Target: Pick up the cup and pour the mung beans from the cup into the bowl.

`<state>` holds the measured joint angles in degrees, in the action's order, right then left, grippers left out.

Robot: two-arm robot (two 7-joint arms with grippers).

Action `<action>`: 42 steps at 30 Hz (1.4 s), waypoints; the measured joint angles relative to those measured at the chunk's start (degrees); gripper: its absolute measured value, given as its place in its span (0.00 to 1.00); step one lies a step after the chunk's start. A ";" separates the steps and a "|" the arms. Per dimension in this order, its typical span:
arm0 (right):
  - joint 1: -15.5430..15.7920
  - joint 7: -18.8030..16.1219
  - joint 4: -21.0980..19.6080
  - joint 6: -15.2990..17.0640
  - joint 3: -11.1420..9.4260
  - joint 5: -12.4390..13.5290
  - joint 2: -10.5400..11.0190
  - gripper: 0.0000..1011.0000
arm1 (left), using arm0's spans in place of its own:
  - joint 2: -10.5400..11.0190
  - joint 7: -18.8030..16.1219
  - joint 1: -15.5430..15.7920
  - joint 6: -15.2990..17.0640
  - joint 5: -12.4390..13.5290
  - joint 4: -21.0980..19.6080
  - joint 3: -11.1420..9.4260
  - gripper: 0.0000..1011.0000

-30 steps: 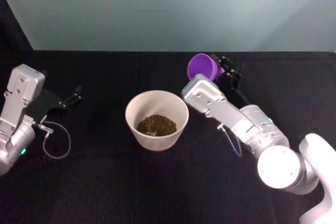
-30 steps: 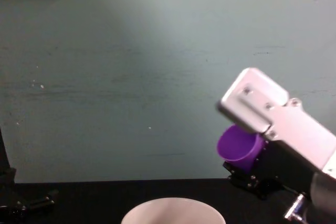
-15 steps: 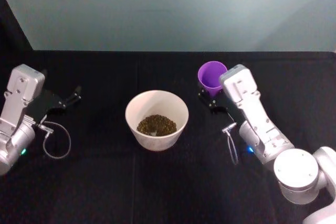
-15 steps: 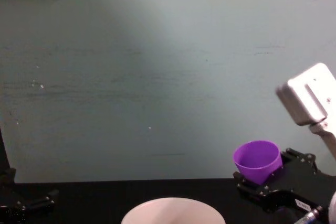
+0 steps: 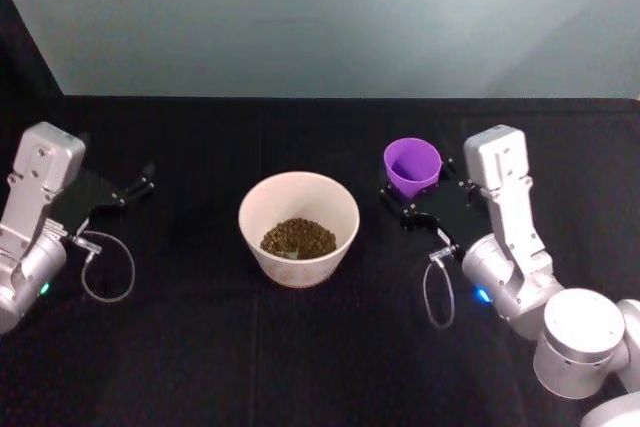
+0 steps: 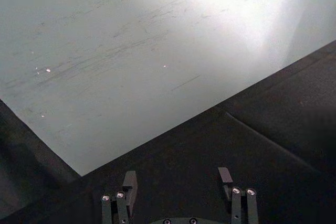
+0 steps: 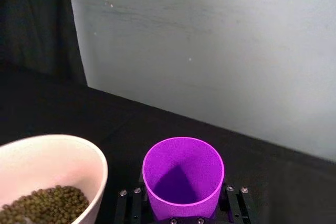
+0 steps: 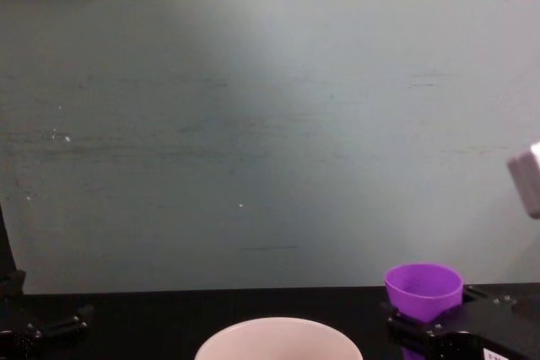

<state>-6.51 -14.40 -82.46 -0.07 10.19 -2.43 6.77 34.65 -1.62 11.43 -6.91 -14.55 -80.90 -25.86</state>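
Bowl (image 5: 299, 228) sits mid-table on black cloth (image 5: 200, 347), mung beans (image 5: 298, 237) piled in bottom. Cup (image 5: 412, 167) at about 2 o'clock from bowl, just beside it, upright, mouth up, looks empty inside. Right gripper (image 5: 418, 199) has fingers pinching cup's lower body from both sides. Left gripper (image 5: 140, 185) parked way out at 9 o'clock, fingers spread, nothing between them. Pale green wall (image 5: 330, 17) at back.
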 joint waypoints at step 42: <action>-1.89 -0.89 6.99 -2.98 2.57 10.57 1.86 0.93 | 0.00 0.00 0.00 0.00 0.00 0.00 0.00 0.99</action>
<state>-8.40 -15.29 -75.47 -3.05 12.76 8.14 8.63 34.65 -1.62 11.43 -6.91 -14.55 -80.90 -25.86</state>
